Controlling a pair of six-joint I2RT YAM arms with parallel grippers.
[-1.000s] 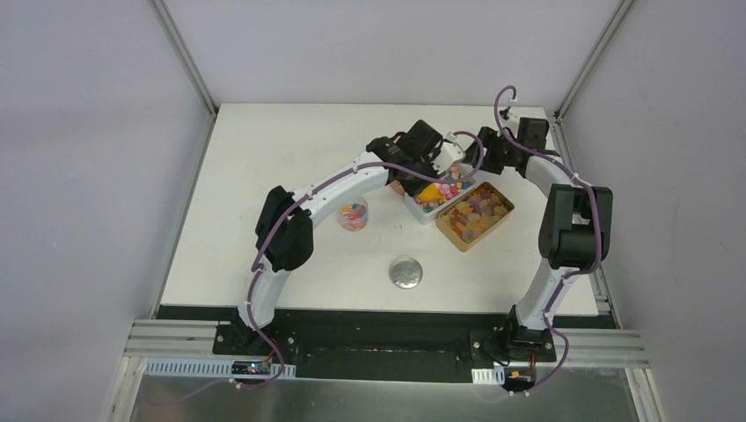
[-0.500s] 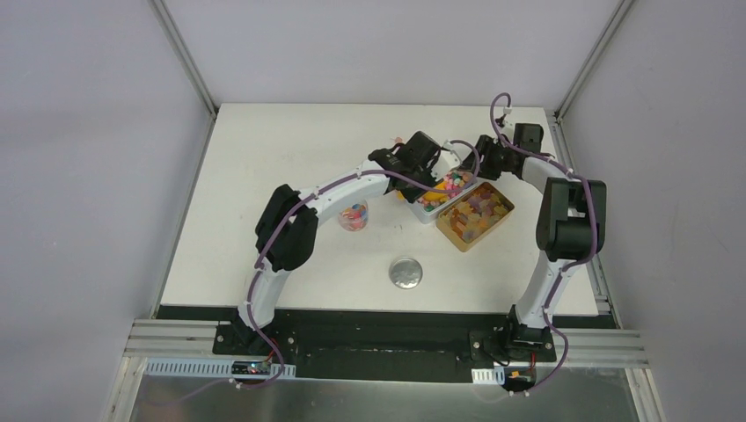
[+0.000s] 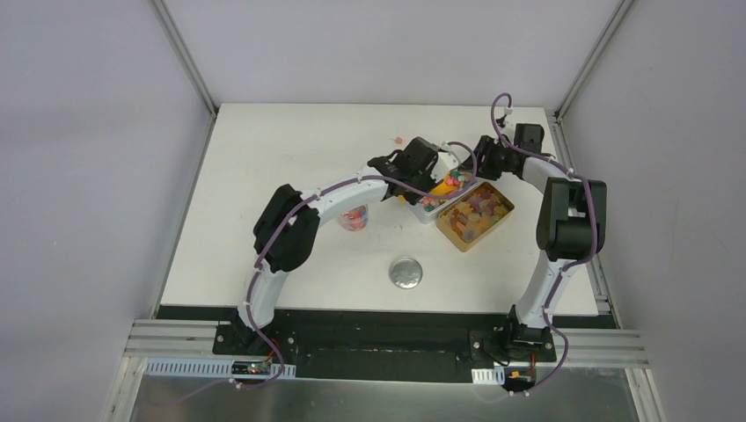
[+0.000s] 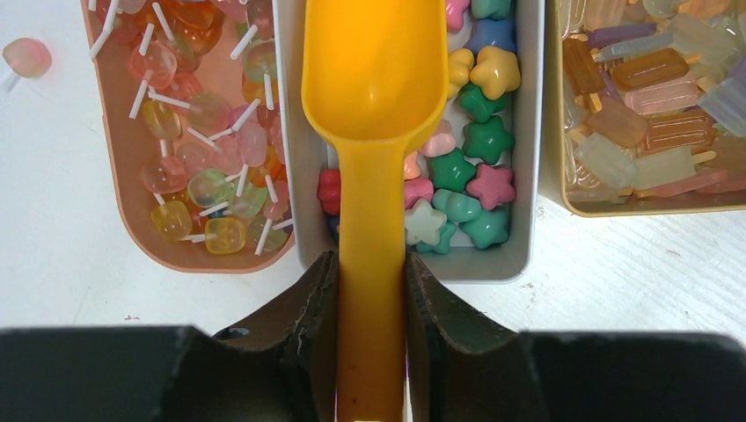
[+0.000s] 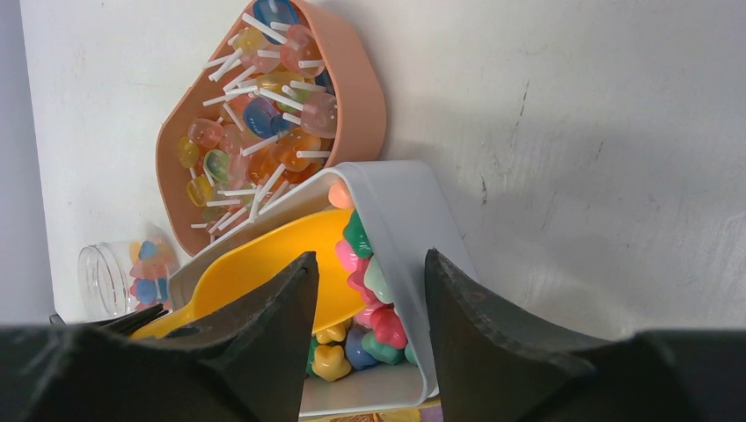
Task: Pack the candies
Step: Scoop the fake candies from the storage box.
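Three trays: peach tray [image 5: 361, 88], white tray [image 5: 405, 211], tan tray [image 4: 556, 132]. One scoop [image 4: 374, 70]. One jar [image 5: 114, 272]. One lid [image 3: 405, 273]. One loose lollipop [image 4: 26, 57].

white table [image 3: 290, 158], plain grey walls [image 3: 88, 132]

Scoop [image 4: 374, 79]: plain orange-yellow.
White tray [image 4: 526, 176]: star candies [image 4: 453, 169] in green, pink, yellow, blue and red.
Salmon-pink tray [image 4: 119, 185]: translucent lollipops [image 4: 211, 114] in pink, yellow, orange and green, on white sticks.
Tan tray [image 4: 554, 158]: ice-lolly gummies [image 4: 651, 66] in amber, purple and pale frosted tints.
Jar [image 5: 106, 272]: clear, with mixed-colour sweets inside.
Lid [image 3: 405, 273]: silver.
Bench [image 4: 53, 220]: white.
Left claw [image 4: 373, 272] and right claw [image 5: 369, 272]: black.
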